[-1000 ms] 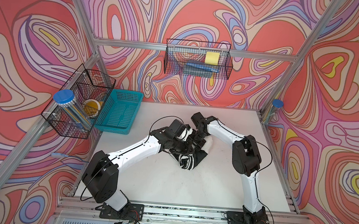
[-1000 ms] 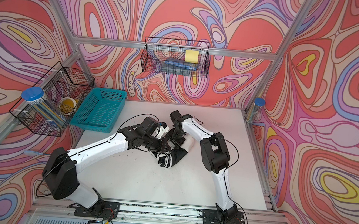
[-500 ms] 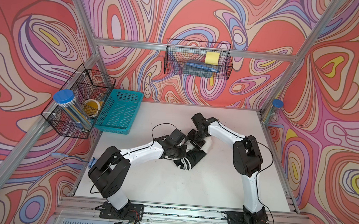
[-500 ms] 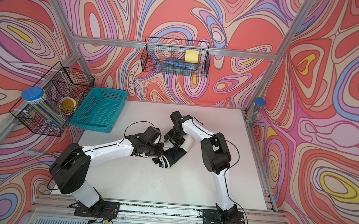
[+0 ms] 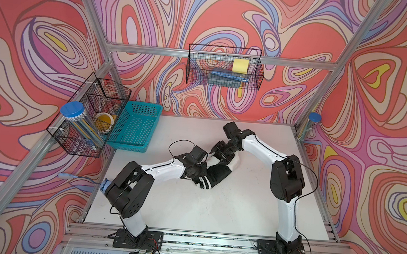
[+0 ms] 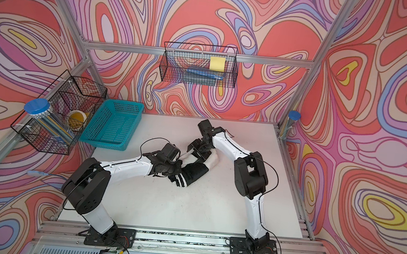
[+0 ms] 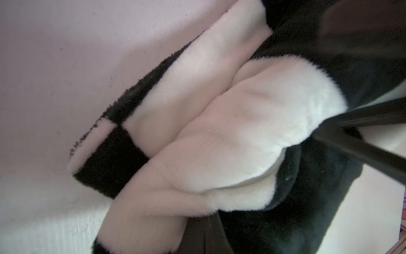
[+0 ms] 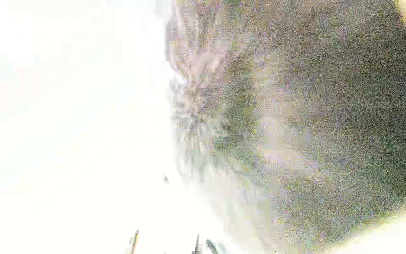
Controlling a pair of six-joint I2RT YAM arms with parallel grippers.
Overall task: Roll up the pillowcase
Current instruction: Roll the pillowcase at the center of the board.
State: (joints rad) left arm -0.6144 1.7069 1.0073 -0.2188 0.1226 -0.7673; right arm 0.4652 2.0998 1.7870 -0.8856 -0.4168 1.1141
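left pincer (image 5: 199,173): closed, pressed into pillowcase (image 5: 218,175), fabric hold unclear | right pincer (image 5: 223,155): jaws spread over its white far end | pillowcase: bunched mid-surface (image 5: 215,209) between both pincers | room: bare surface toward near and right edges; basket (image 5: 127,147) well apart, far-left corner

Left arm (image 5: 161,170) and right arm (image 5: 262,150): white links behind black left claw (image 5: 199,173) and right claw (image 5: 222,153), black elbow housings (image 5: 286,177), thin black cables (image 5: 182,140).

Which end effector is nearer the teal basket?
Left. The left end effector is at the pillowcase end nearer the teal basket; the right end effector is at its farther end.
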